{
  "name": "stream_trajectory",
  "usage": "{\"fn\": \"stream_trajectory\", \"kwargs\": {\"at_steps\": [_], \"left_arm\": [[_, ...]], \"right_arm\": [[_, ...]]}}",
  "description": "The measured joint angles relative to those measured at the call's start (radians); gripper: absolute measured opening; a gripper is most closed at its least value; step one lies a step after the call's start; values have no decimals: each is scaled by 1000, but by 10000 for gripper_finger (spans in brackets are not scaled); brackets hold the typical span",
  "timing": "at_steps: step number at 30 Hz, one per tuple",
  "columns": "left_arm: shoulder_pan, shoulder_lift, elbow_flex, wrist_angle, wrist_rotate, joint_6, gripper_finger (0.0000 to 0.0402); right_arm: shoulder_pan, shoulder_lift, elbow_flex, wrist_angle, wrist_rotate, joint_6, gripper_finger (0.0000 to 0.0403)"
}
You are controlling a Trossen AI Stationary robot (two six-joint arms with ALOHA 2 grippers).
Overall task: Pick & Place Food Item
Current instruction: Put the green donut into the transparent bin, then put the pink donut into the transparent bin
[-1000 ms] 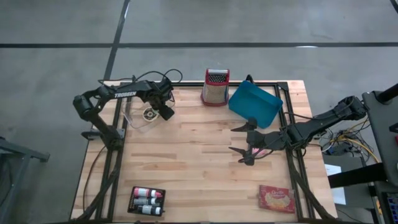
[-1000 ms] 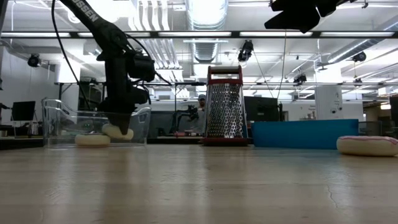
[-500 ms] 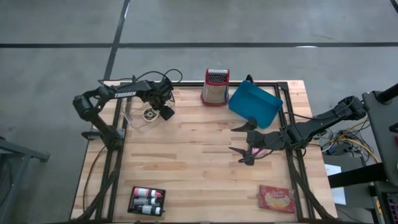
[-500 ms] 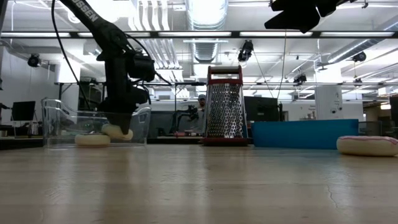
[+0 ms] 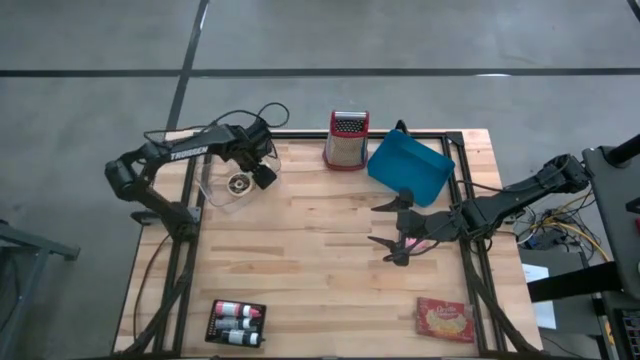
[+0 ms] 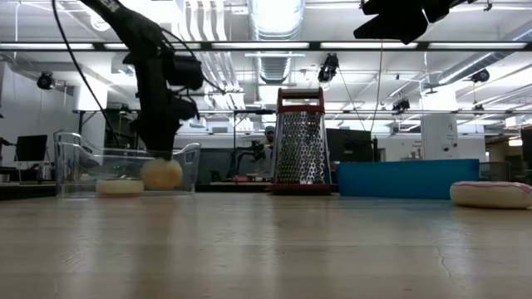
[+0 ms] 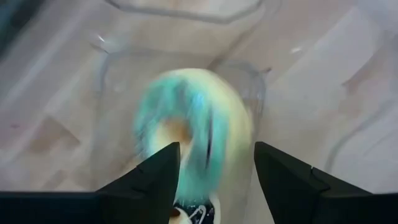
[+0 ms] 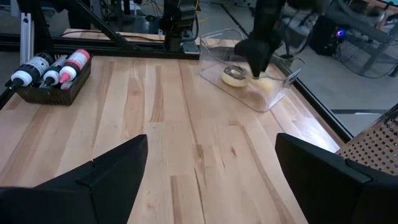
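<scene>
The left gripper (image 5: pixel 262 176) hangs over the near rim of a clear plastic container (image 5: pixel 215 190) at the table's far left edge, its fingers (image 7: pixel 155 180) parted and holding nothing. Just below them a teal-frosted donut (image 7: pixel 193 134) stands on edge inside the container, blurred in the wrist view; a second, flat donut (image 6: pixel 119 187) lies beside it, close to the container's wall.

The right gripper (image 5: pixel 398 230) hovers above the table's right side, jaws spread wide and empty, just this side of a blue tray (image 5: pixel 410 168).

A broad stretch of bare wooden table (image 5: pixel 310 260) lies open between the two arms. Along the far edge stands a red-framed box grater (image 5: pixel 346 139). At the near left corner sits a black rack of bottles (image 5: pixel 236 322); at the near right corner, a red snack packet (image 5: pixel 445 319).
</scene>
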Motion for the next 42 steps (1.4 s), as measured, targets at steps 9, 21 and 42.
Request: {"fn": "stream_trajectory", "kwargs": {"at_steps": [9,21,42], "left_arm": [[-4,-208,3,59,-32,2,209],[-169,-378,0,225,-22,79,213],[-268,-226,-1,415,109,29,211]], "right_arm": [[0,0,0,0,0,-1,341],[0,0,0,0,0,1,350],[1,0,0,0,0,0,349]]}}
